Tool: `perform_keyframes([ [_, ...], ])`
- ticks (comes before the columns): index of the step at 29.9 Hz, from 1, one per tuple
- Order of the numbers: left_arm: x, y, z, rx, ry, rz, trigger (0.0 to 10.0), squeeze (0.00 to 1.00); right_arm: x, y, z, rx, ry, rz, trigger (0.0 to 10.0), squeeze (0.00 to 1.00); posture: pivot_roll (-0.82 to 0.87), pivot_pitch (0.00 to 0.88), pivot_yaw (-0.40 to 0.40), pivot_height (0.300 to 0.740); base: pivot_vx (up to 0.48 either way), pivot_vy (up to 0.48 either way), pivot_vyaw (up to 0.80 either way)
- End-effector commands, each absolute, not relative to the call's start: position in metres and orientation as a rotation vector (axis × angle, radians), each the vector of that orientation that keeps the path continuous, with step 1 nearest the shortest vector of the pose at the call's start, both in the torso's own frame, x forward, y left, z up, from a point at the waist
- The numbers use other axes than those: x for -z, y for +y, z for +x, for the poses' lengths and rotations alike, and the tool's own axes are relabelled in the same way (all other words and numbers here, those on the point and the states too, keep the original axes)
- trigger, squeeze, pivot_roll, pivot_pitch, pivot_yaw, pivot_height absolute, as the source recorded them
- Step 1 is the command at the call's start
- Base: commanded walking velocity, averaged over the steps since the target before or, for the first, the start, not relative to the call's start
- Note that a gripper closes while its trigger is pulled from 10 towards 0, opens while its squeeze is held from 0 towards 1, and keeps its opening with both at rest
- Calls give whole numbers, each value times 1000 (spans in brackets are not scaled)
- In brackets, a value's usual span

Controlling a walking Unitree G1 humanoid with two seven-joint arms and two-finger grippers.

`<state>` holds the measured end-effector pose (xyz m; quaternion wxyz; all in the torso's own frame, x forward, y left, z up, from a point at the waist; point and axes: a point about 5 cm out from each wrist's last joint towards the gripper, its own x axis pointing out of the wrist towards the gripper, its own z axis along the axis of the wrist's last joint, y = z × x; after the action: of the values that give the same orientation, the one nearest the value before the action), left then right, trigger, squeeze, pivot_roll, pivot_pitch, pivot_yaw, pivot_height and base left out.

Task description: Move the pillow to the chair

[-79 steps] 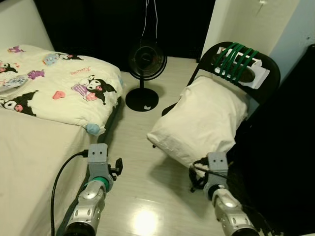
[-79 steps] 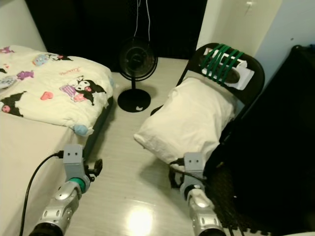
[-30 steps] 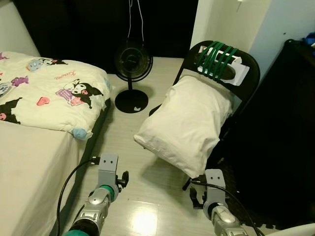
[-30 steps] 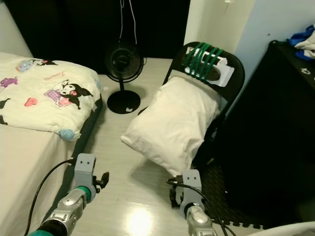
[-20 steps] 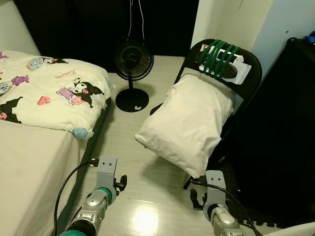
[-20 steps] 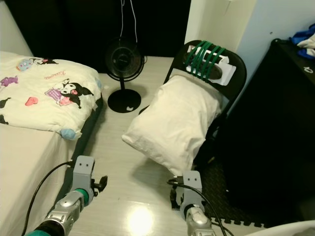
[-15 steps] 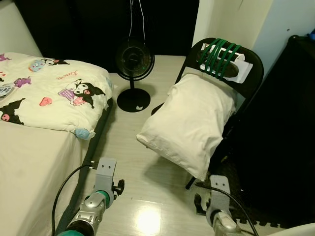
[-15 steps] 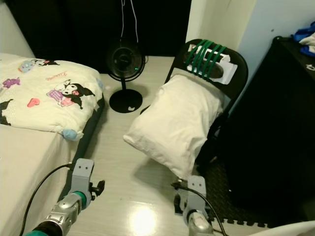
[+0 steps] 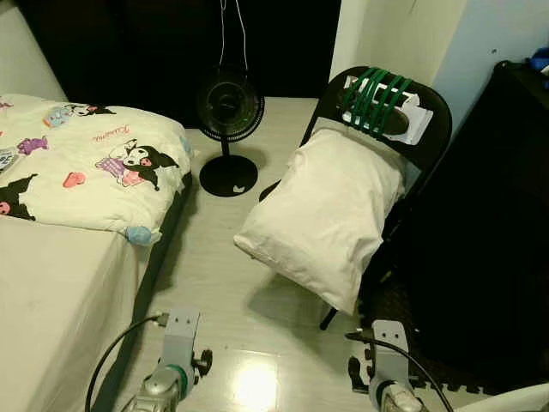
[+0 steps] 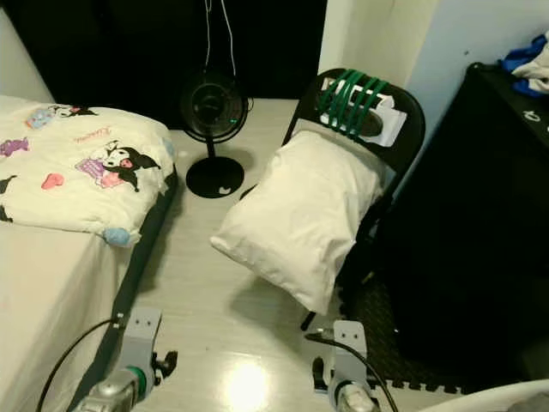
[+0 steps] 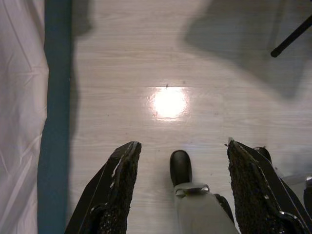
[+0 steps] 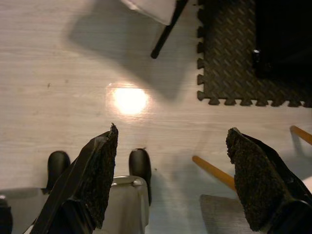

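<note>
Plump white pillow (image 9: pixel 330 210) slumps across the black folding chair (image 9: pixel 426 150); left gripper (image 11: pixel 179 183) and right gripper (image 12: pixel 170 170) hang over pale wood-grain floor (image 9: pixel 219 283), rough-padded fingers spread wide.

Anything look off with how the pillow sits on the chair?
Yes. The pillow lies tilted on the chair, top edge against the backrest, lower end hanging past the seat's front edge over the floor. It might slide off. Both grippers hang low, open and empty.
</note>
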<state>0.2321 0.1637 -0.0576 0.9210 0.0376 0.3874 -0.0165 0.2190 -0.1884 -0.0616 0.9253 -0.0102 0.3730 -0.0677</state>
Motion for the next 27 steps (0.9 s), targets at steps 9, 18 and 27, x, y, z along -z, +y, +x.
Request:
perform_keyframes([
  [9, 61, 171, 224, -2, 797, 82, 10000, 0, 66, -174, 215, 75, 793, -35, 10000, 0, 78, 0, -10, 740, 0, 0, 0],
  [18, 58, 180, 227, -35, 776, 72, 10000, 0, 61, -164, 226, 45, 772, -30, 10000, 0, 80, 0, -7, 740, 0, 0, 0],
  [27, 56, 171, 233, 2, 769, 85, 10000, 0, 67, -166, 216, 72, 797, -7, 10000, 0, 39, 0, 30, 740, 0, 0, 0],
])
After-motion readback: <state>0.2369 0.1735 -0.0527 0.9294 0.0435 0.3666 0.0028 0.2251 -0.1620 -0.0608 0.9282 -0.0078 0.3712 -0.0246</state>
